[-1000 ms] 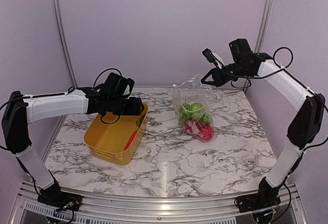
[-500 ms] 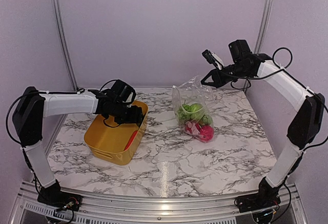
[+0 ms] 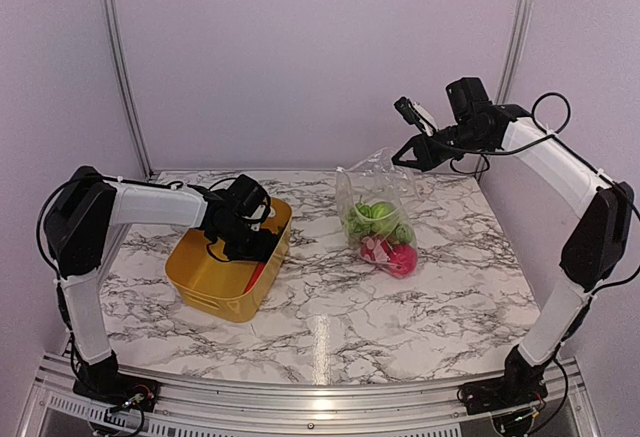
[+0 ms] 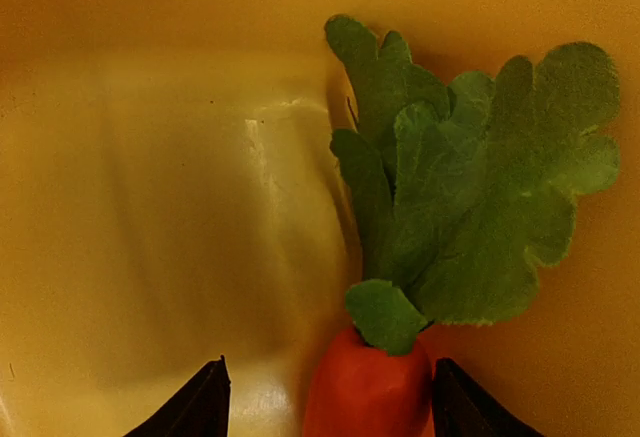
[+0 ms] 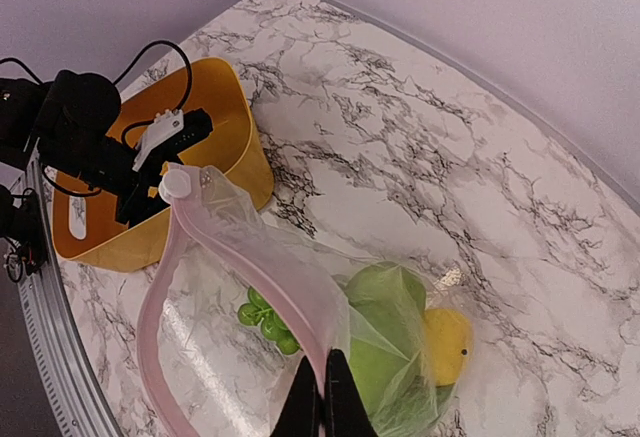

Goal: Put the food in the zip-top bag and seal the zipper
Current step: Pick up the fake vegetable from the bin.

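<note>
Three views: one wide, two wrist-mounted, all sharing the yellow bin (image 3: pixel 210 279).
The top camera looks down from high behind the near edge, taking in the whole marble table (image 3: pixel 400 307). The left wrist camera sits inside the bin, very close to a toy carrot (image 4: pixel 368 395) against its wall. The right wrist camera hangs high to the bin's right, looking down past the zip-top bag (image 5: pixel 250 257) at the bin.

Left gripper (image 4: pixel 330 407) sits low inside the yellow bin (image 4: pixel 150 177), jaws apart, with the toy carrot (image 4: pixel 440 227) between them and the bin wall close ahead. The only open way is up. Below the right gripper (image 5: pixel 322 397) hangs the zip-top bag (image 5: pixel 290 287), blocking the drop. Bare table (image 3: pixel 330 297) lies between bin and bag.
</note>
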Controlling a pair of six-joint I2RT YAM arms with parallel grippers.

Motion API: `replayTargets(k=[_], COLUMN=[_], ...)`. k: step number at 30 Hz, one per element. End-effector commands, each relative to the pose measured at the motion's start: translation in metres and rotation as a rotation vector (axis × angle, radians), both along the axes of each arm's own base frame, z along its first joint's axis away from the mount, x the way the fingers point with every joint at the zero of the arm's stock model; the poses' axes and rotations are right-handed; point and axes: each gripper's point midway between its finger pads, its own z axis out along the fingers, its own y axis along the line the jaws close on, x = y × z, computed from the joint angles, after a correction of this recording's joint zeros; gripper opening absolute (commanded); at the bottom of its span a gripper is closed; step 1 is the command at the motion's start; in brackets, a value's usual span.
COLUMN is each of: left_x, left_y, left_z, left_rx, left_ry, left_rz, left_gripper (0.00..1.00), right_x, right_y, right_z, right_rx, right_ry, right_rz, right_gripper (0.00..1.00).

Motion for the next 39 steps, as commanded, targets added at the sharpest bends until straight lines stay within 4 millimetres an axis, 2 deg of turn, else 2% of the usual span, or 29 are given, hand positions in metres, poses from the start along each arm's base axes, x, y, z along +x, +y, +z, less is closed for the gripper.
replayTargets(k=[1, 5, 10, 18, 23, 27, 30, 34, 39], left_x=[-0.001, 0.009, 0.023, 0.033, 0.035, 0.037, 0.038, 0.034, 0.020], left_y=[0.006, 0.012, 0.026, 0.028, 0.028, 0.028, 0.024, 0.017, 0.006], left_z=[-0.016, -0.018, -0.004, 0.042, 0.072, 0.110, 0.147, 0.208, 0.282], left_rx=[0.075, 0.116, 0.167, 0.140, 0.112, 0.066, -0.005, -0.138, -0.332], left_ry=[0.021, -0.020, -0.102, -0.209, -0.256, -0.329, -0.412, -0.581, -0.779], left_rz=[-0.019, 0.003, 0.069, 0.082, 0.086, 0.098, 0.092, 0.065, 0.028], left_gripper=[0.67, 0.57, 0.34, 0.21, 0.20, 0.18, 0.15, 0.14, 0.13], right_x=[-0.001, -0.002, -0.002, -0.002, -0.002, -0.003, -0.004, -0.007, -0.011], right_y=[-0.002, -0.002, -0.002, -0.002, -0.002, -0.002, -0.001, 0.001, 0.004], right_z=[0.018, 0.018, 0.018, 0.019, 0.019, 0.020, 0.021, 0.022, 0.027], right_rx=[0.013, 0.014, 0.015, 0.016, 0.018, 0.020, 0.024, 0.035, 0.044], right_ry=[-0.056, -0.055, -0.056, -0.059, -0.057, -0.059, -0.058, -0.053, -0.056], right_rz=[0.001, 0.000, -0.001, -0.001, 0.002, 0.004, 0.007, 0.020, 0.032], right_gripper=[0.00, 0.00, 0.00, 0.00, 0.00, 0.00, 0.00, 0.00, 0.00])
